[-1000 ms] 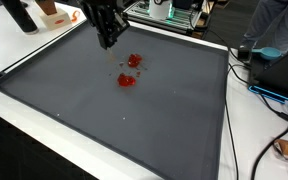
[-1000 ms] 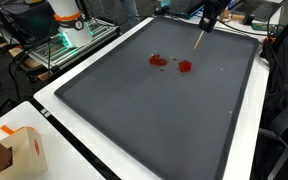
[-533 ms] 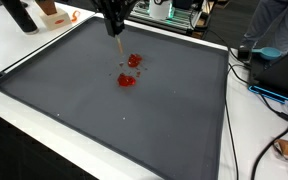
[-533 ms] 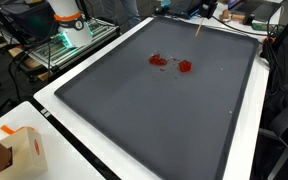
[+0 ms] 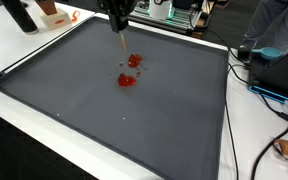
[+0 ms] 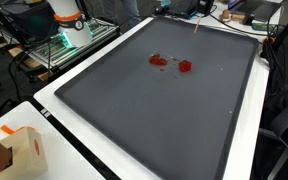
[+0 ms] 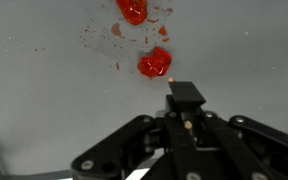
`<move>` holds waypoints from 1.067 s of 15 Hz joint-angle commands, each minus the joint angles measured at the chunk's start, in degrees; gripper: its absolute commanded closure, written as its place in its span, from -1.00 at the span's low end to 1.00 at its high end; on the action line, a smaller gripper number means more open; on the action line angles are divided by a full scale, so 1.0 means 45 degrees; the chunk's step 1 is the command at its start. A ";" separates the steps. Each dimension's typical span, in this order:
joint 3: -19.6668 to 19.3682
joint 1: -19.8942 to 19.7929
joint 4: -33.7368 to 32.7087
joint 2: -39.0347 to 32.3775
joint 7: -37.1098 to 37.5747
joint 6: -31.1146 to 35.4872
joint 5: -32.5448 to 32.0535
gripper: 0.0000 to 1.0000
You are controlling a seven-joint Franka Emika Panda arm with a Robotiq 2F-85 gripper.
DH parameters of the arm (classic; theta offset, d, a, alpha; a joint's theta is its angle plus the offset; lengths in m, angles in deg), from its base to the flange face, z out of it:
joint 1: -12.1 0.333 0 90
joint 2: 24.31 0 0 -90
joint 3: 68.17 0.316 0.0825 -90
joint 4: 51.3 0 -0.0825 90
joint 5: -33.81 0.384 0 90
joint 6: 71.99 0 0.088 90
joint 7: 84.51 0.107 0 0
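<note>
Two red blobs [image 5: 134,61] [image 5: 126,80] lie with small red specks on a dark grey mat [image 5: 114,130]; they also show in an exterior view as blobs [image 6: 158,60] [image 6: 185,66], and in the wrist view as blobs [image 7: 133,10] [image 7: 155,65]. My gripper [image 5: 116,20] hangs above the mat's far edge, shut on a thin tan stick [image 5: 121,42] that points down toward the blobs without touching them. That stick [image 6: 197,27] pokes in from the top edge of an exterior view, the gripper's fingertips showing there. In the wrist view the gripper [image 7: 187,108] is closed round the stick, seen end-on.
The mat lies on a white table [image 5: 254,130]. Cables and a blue device [image 5: 274,95] sit beside it. A cardboard box [image 6: 19,150] stands at a near corner, and a white-and-orange machine [image 6: 66,18] at the back.
The gripper has risen with the stick and drawn back toward the mat's far edge; the stick's tip is now higher above the mat. The red blobs have not moved.
</note>
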 commanded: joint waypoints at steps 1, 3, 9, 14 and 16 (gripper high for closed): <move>0.0096 -0.0079 -0.0009 0.0004 0.0020 -0.0023 -0.0034 0.74; 0.0097 -0.0080 0.0007 0.0005 0.0019 -0.0008 -0.0034 0.74; 0.0227 -0.0164 0.0245 -0.0073 -0.0290 0.0253 0.0287 0.94; 0.0307 -0.0174 0.0618 -0.0279 -0.0524 0.0678 0.0340 0.94; 0.0290 -0.0182 0.0828 -0.0415 -0.0599 0.1071 0.0289 0.94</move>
